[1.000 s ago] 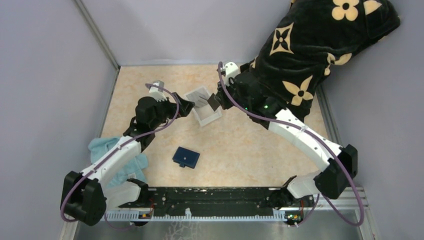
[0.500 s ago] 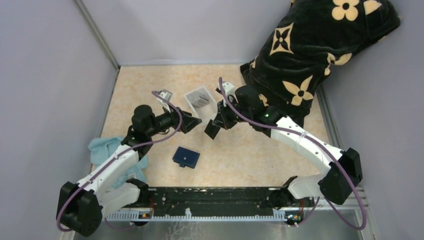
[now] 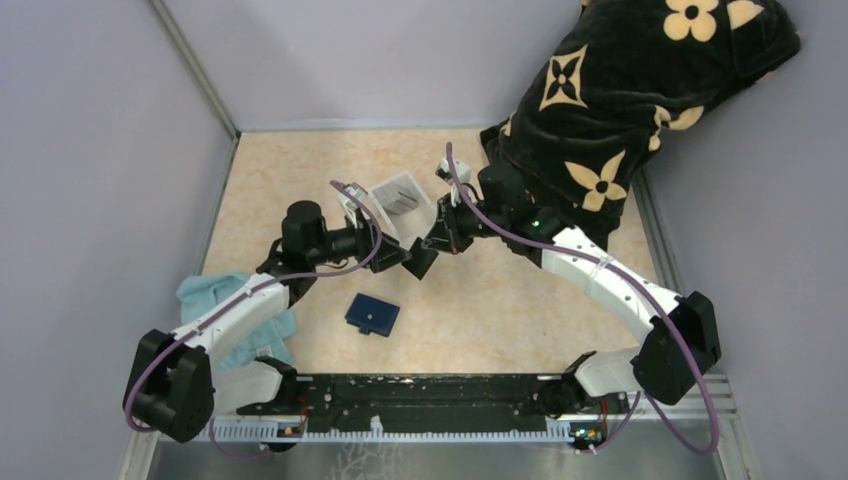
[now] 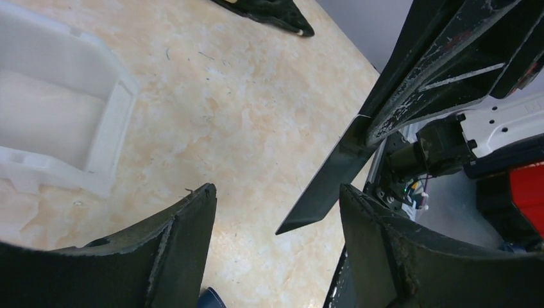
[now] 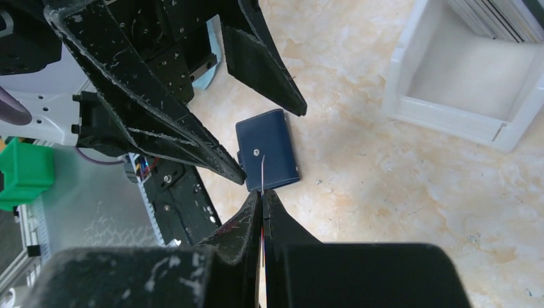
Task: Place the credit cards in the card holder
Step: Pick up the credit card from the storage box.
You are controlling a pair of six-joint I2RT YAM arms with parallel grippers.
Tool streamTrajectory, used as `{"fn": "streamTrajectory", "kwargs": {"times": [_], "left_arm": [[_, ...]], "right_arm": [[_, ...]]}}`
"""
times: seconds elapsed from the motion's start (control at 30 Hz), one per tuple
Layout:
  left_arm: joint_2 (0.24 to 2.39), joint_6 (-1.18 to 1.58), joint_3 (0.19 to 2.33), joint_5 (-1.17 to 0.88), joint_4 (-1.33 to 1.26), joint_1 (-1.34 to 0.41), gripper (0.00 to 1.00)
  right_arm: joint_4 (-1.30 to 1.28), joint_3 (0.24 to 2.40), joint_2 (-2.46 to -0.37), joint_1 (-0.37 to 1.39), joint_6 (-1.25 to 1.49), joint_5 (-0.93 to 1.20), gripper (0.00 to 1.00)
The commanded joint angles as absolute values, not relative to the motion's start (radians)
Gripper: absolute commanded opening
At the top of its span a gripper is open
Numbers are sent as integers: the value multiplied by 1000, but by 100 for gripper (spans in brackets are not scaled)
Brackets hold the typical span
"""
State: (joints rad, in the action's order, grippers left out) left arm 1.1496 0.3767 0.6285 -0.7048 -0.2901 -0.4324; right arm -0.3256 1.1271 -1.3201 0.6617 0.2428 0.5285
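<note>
The surface is peach-beige with a marbled pattern. The card holder is navy blue with a small silver stud. The tray is white and the towel light blue. The cloth is black with cream flower shapes. The credit card looks dark.

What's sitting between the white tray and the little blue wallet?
Top view: the left gripper and the right gripper, which pinches a dark card, meet above the table.
</note>
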Motion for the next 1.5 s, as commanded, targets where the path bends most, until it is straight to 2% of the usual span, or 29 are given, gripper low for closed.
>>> {"fn": "streamTrajectory", "kwargs": {"times": [0.0, 0.17, 0.47, 0.6, 0.83, 0.97, 1.13, 1.23, 1.33, 1.47], "left_arm": [[1193, 353, 676, -811, -329, -440, 75], [1230, 342, 694, -848, -329, -440, 68], [1304, 317, 720, -905, -302, -440, 67], [1334, 313, 729, -930, -301, -440, 61], [1384, 306, 748, -948, -299, -440, 57], [1410, 301, 762, -961, -301, -440, 43], [1435, 298, 769, -965, -301, -439, 1], [1444, 304, 764, -959, -301, -440, 0], [1433, 332, 738, -912, -311, -440, 0], [1367, 403, 681, -713, -322, -440, 0]], "right_arm": [[-261, 1147, -1357, 634, 250, 614, 0], [-240, 1156, -1400, 615, 252, 654, 0], [-210, 1182, -1462, 582, 262, 719, 0], [-201, 1195, -1483, 562, 265, 751, 0], [-188, 1226, -1537, 542, 275, 807, 0], [-183, 1233, -1566, 540, 271, 817, 0], [-173, 1237, -1590, 531, 272, 821, 0], [-199, 1252, -1593, 528, 251, 798, 0], [-243, 1273, -1576, 526, 215, 719, 21], [-237, 1239, -1504, 527, 203, 596, 38]]}}
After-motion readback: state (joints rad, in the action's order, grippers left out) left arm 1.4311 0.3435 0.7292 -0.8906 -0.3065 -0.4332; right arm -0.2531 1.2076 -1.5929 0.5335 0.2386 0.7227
